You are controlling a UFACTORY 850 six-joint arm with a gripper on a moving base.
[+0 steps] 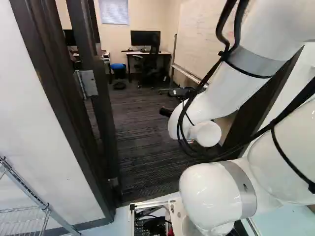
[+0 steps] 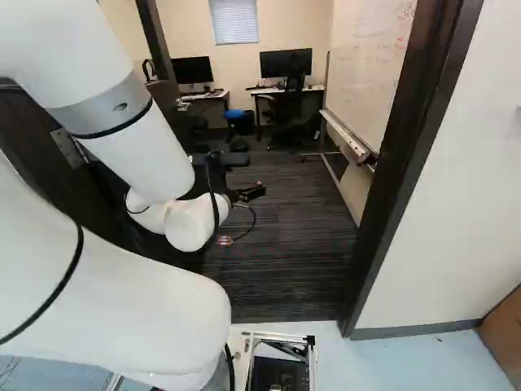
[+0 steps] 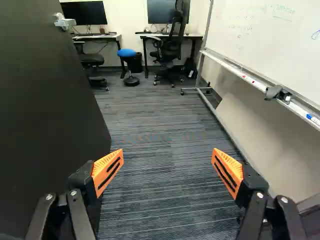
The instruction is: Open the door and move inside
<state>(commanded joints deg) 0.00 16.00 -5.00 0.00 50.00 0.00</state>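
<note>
In the right base view my gripper (image 2: 247,194) reaches through the doorway over the room's dark carpet. The wrist view shows my gripper (image 3: 167,162) wide open, with nothing between its orange pads. Beside one finger stands the dark door (image 3: 45,115), swung open into the room; its silver handle (image 3: 65,22) is farther ahead, away from the fingers. The left base view shows the door almost edge-on, with a hinge (image 1: 87,82) on the dark door frame (image 1: 59,98). My arm hides part of the door in the right base view.
The other jamb (image 2: 399,147) borders a white wall. Past it a whiteboard (image 3: 265,45) on a wheeled stand runs along the room's side. Desks with monitors (image 3: 84,13), office chairs (image 3: 172,45) and a blue stool (image 3: 127,53) stand at the back. A wire rack (image 1: 29,189) stands outside.
</note>
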